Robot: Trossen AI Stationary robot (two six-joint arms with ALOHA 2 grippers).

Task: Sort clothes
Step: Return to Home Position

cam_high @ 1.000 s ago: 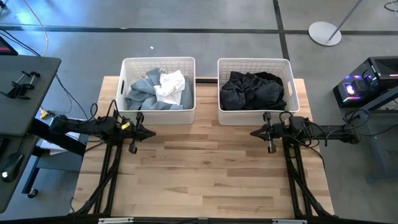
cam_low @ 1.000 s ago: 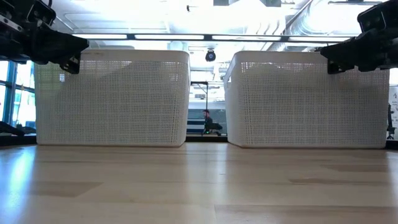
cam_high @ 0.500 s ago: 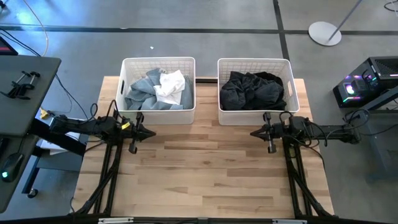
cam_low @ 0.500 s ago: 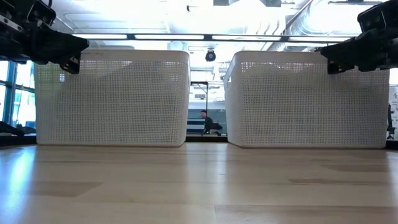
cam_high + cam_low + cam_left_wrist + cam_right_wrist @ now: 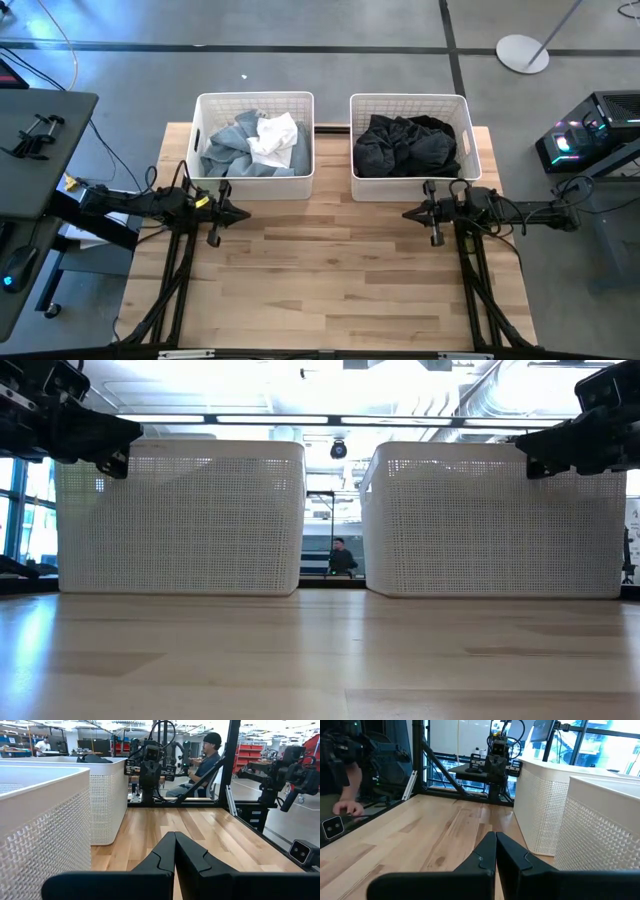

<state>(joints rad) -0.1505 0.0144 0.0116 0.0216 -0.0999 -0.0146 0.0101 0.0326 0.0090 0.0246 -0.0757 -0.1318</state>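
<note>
Pale blue-grey and white clothes (image 5: 250, 142) lie piled in the left white basket (image 5: 203, 110). Black and charcoal clothes (image 5: 405, 144) lie piled in the right white basket (image 5: 465, 112). My left gripper (image 5: 247, 212) is shut and empty, held above the table just in front of the left basket, fingers pointing toward the table's right; it also shows in its wrist view (image 5: 174, 840). My right gripper (image 5: 405, 213) is shut and empty in front of the right basket, pointing toward the table's left; it also shows in its wrist view (image 5: 495, 840). Beige and teal garments do not show.
The two baskets stand side by side at the table's far edge, with a gap (image 5: 332, 520) between them. Bare wooden tabletop (image 5: 330, 270) lies between and in front of the arms. People show in the room beyond the table.
</note>
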